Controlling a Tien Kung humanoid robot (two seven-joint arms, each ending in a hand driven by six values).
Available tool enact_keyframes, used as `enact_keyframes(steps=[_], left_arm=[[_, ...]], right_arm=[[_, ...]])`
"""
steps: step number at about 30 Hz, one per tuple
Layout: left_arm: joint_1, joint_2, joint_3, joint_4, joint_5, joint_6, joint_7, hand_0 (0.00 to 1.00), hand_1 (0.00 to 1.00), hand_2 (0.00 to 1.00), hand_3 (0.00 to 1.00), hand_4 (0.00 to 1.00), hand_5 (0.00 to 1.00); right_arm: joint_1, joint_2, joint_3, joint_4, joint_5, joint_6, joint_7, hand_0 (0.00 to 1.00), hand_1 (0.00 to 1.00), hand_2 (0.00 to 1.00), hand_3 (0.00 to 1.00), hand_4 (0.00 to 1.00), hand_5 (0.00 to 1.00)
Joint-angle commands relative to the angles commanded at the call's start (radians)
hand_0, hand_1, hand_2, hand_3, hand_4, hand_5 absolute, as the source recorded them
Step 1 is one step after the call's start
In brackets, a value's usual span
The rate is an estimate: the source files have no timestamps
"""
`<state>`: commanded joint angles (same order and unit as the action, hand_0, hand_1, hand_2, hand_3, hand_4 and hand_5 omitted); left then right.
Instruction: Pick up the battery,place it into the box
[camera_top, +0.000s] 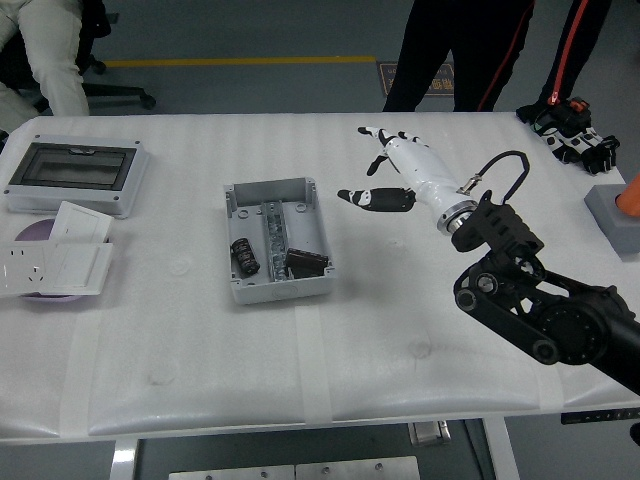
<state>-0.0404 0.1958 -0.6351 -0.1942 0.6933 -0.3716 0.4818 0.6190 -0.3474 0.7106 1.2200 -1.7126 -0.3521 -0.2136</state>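
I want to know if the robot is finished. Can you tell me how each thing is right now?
battery: lying inside the box
box: open, no lid
right hand: open, empty, raised beside the box
enclosure: closed, clear cover down
gloves: lying at the table's far right corner
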Motion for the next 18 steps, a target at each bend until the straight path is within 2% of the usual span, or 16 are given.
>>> enact_keyframes(steps=[4,8,12,18], left_arm=[[0.003,-0.001,-0.001,-0.001,-0.003,0.001,0.005,0.401,0.509,0.461,0.47,0.002,0.002],[0.008,-0.002,-0.001,-0.003,-0.007,0.001,0.009,0.401,0.509,0.461,0.47,0.002,0.002],[0.013,-0.006,-0.001,-0.005,-0.012,0.002,0.012,0.402,0.509,0.461,0.472,0.002,0.002],[0.013,-0.008,-0.003,-0.008,-0.01,0.001,0.017,0.403,0.51,0.46,0.473,0.002,0.002]], right_arm=[[-0.032,-0.021,0.103,-0.065,0.091,0.017,0.057,0.998,0.698,0.708,0.874,0.944,0.484],[-0.075,-0.041,0.201,-0.094,0.192,0.045,0.11,0.998,0.698,0.708,0.874,0.944,0.484],[-0.116,-0.055,0.285,-0.083,0.264,0.052,0.136,0.998,0.697,0.717,0.853,0.94,0.481],[-0.183,-0.069,0.368,-0.031,0.299,0.056,0.158,0.998,0.714,0.74,0.853,0.933,0.472]])
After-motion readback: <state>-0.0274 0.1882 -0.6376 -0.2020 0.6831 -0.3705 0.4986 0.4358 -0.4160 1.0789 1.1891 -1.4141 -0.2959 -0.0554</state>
